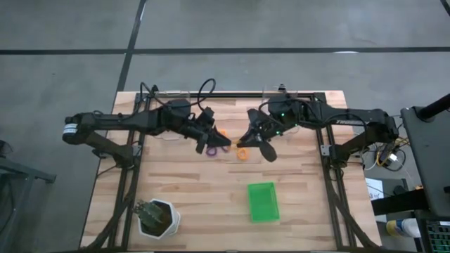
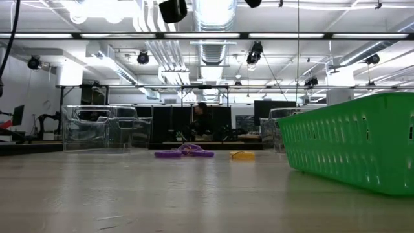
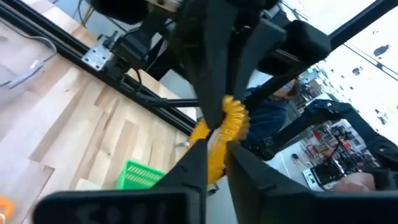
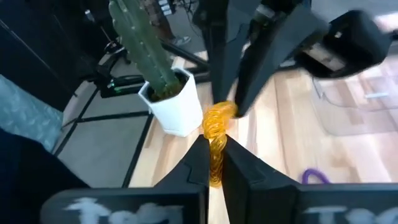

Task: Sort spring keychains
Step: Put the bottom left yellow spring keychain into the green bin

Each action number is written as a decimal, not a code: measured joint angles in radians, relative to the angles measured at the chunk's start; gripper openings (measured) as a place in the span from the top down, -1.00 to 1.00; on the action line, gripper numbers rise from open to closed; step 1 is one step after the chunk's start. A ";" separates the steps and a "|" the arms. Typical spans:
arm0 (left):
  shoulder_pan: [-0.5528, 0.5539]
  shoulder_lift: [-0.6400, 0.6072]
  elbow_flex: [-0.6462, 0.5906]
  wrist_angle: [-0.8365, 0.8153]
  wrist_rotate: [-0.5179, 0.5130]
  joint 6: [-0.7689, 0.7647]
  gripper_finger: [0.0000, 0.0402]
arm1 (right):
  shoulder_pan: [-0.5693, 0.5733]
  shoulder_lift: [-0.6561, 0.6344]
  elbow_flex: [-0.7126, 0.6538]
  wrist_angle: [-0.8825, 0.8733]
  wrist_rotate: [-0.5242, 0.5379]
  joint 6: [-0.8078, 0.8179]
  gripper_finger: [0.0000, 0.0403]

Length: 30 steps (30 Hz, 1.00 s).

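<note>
My right gripper is shut on, and my left gripper is starting to let go of, one orange-yellow spring keychain (image 1: 222, 132), held between them above the middle of the table. My left gripper (image 1: 213, 135) comes from the left and my right gripper (image 1: 247, 135) from the right. Below them, a second orange-yellow keychain (image 1: 242, 152) and purple keychains (image 1: 214, 150) lie flat on the wood; the low view shows the purple ones (image 2: 184, 153) and the orange-yellow one (image 2: 242, 155) resting on the table. No black keychain shows. My left gripper (image 3: 216, 165) is letting go of one end of the orange-yellow coil (image 3: 214, 155) between its two fingers, which point toward the table's right. The coil is lifted clear of the table and stretches on to the other gripper's fingers (image 3: 208, 81). My right gripper (image 4: 214, 169) pinches the opposite end of the same coil (image 4: 214, 158) between its two fingers, pointing toward the table's left. The coil runs on to the left gripper's fingers (image 4: 227, 68), and no part of it is on the table.
A green tray (image 1: 263, 202) stands near the front edge, right of centre. A white pot with a cactus (image 1: 158, 216) stands at the front left. Clear bins (image 2: 97, 129) stand along the far edge. Bare wood lies between the tray and the keychains.
</note>
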 joint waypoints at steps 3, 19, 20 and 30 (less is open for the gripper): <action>0.000 0.000 0.005 0.003 0.005 0.010 0.55 | 0.006 -0.001 0.038 -0.102 0.002 0.026 0.95; 0.016 0.000 0.053 0.008 -0.086 0.103 -0.20 | 0.205 0.022 0.091 -0.496 0.015 0.276 0.94; 0.017 0.000 0.053 0.008 -0.086 0.104 -0.20 | 0.224 0.031 0.091 -0.512 0.022 0.287 0.94; 0.022 0.000 0.052 -0.001 -0.084 0.130 -0.20 | 0.347 0.207 0.053 -0.624 0.039 0.275 0.94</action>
